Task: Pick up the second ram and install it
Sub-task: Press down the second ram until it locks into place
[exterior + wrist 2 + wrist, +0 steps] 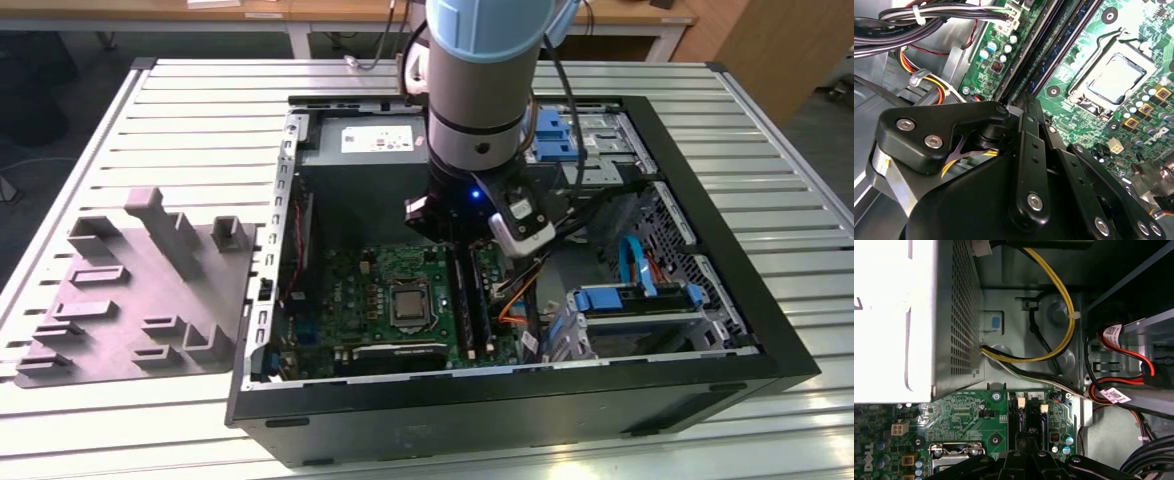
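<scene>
Green motherboard (387, 300): the gripper (463, 248) hangs just above its slots. In the second wrist view, the fingers (1029, 145) are pressed together. In the first wrist view, the blue ram (1044, 426) sits in a motherboard slot.

My arm (474, 90) reaches down from the top of the exterior view into an open black computer case (534, 395) lying on a slatted metal table (200, 110). My wrist, with a small blue light on it, hangs over the green motherboard (387, 300), just above its long black memory slots (465, 300). A square silver processor socket (404, 300) sits on the board toward the exterior view's left of those slots. A grey power supply (360, 145) fills the far end of the case. Blue drive brackets (641, 295) sit on the exterior view's right inside the case. Outside, on the exterior view's left, a grey moulded parts holder (127, 290) rests on the table.
</scene>
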Available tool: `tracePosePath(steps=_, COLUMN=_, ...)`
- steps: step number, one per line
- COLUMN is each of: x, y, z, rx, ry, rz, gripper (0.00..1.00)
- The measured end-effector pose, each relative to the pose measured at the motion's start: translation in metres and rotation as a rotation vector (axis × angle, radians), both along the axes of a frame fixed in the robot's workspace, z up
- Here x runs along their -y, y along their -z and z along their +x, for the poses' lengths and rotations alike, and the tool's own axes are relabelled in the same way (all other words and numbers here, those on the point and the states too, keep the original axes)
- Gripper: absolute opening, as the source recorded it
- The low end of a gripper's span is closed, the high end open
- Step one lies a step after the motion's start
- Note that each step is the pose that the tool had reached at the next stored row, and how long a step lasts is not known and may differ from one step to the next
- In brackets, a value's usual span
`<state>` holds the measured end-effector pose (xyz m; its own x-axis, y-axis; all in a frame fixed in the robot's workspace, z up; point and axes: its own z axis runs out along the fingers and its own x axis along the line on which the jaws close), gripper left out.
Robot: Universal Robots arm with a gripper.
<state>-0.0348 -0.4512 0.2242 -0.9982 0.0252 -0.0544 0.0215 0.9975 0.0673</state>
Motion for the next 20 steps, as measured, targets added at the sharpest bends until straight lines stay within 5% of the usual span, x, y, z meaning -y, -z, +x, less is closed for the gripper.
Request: tracePosePath(steps=20, x=-0.0001, y=0.0067, z=0.0, rx=0.0009, ry=0.0, rz=0.0015, gripper=0.11)
